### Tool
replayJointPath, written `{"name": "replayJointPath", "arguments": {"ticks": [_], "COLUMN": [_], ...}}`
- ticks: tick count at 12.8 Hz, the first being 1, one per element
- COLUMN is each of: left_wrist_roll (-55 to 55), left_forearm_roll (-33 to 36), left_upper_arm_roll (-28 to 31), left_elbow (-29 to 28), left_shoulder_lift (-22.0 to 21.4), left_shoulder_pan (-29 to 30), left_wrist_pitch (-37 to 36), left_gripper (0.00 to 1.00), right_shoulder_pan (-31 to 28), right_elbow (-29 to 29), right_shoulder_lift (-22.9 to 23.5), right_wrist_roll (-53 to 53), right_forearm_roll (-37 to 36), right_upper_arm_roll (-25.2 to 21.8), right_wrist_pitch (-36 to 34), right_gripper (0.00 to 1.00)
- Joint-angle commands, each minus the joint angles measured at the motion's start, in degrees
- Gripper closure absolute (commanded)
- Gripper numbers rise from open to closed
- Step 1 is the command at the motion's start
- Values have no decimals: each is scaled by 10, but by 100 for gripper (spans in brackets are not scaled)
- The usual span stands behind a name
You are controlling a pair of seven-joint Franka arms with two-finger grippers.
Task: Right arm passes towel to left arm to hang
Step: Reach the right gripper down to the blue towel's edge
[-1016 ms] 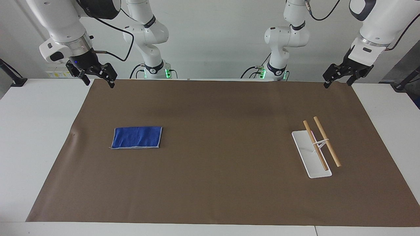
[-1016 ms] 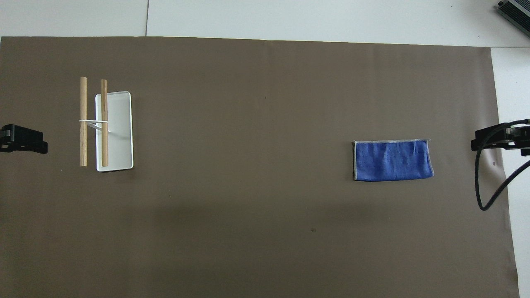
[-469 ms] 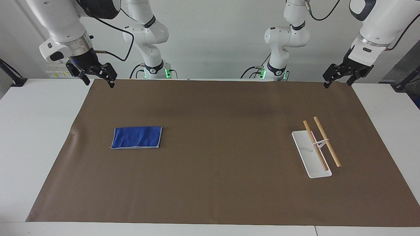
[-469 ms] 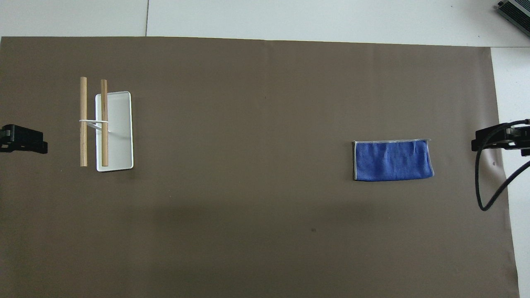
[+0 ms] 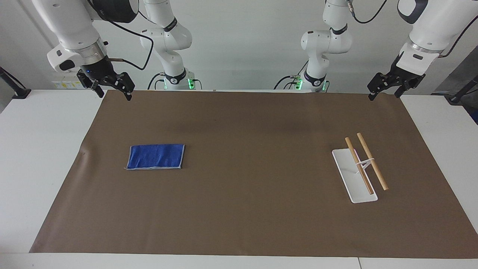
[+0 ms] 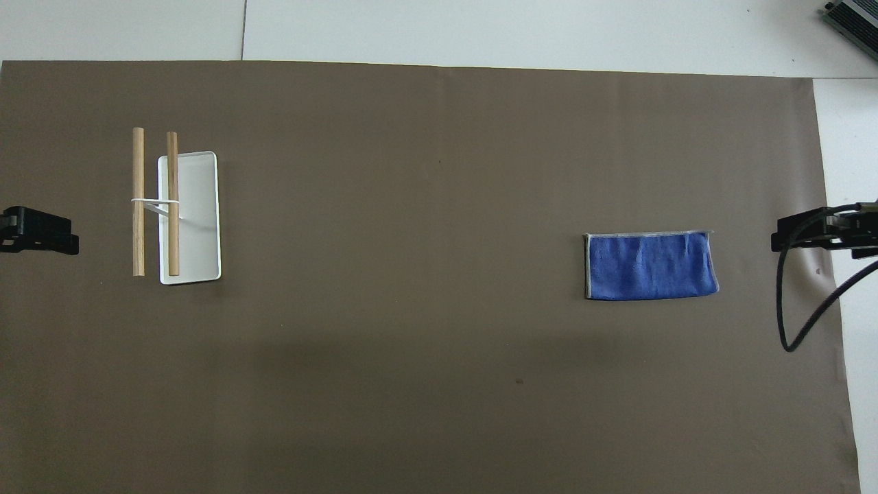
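The right gripper is shifting slightly toward the towel compared with a second ago, released and empty, high over the brown mat edge. The towel is lying flat on the mat at the right arm's end of the tabletop, untouched. The left gripper is waiting, released, beside the rack. The approach is judged to be just beginning.

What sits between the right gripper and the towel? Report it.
Nothing visible. The right gripper hangs open over the mat's edge at the right arm's end; the towel lies flat on the mat, with only bare mat between them.
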Motion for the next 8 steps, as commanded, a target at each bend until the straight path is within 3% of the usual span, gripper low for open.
{"name": "replayJointPath", "arguments": {"ticks": [1, 4, 8], "left_wrist_roll": [-5, -5, -5], "left_forearm_roll": [3, 3, 3], "left_upper_arm_roll": [0, 0, 0], "left_elbow": [-7, -7, -7], "left_shoulder_lift": [-9, -9, -9], "left_shoulder_pan": [2, 2, 2], "left_wrist_pitch": [-7, -7, -7], "left_gripper": [0, 0, 0], "right_shoulder_pan": [21, 40, 43], "right_elbow": [-159, -187, -271], "right_shoulder_lift": [-76, -60, -48], "right_wrist_roll": [-4, 2, 1], "right_forearm_roll": [-4, -3, -3], "right_upper_arm_roll": [4, 4, 3], "right_wrist_pitch": [127, 163, 257], "right_gripper": [0, 0, 0]}}
